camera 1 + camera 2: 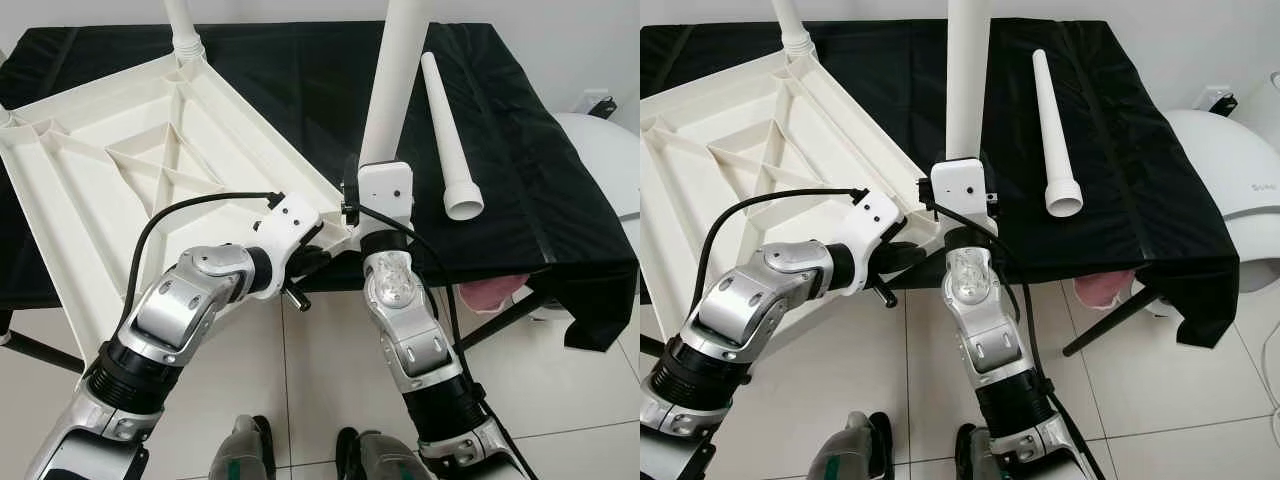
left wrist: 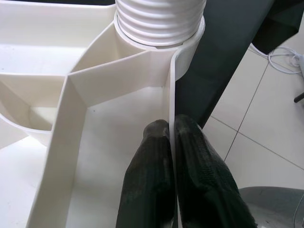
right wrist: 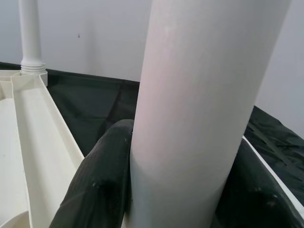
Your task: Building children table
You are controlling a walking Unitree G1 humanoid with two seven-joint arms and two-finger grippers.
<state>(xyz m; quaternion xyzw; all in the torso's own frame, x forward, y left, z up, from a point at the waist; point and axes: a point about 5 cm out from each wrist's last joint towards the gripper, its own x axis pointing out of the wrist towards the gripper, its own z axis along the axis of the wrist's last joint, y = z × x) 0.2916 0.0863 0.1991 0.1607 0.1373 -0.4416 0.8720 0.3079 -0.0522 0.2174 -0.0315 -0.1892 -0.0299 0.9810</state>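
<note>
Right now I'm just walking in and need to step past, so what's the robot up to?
It's fitting legs to an upturned white tabletop on a black-draped table. The left gripper pinches the tabletop's rim beside a corner socket. The right gripper clamps an upright leg at that corner. Another leg stands at the far corner; a spare leg lies on the cloth.

Bright even room light, soft shadows on the floor tiles [image 1: 330, 340]; glare spots on the silver arms; head views sharp, slight edge distortion; wrist views soft on the close black fingers [image 2: 156, 185], white plastic nearly blown out
</note>
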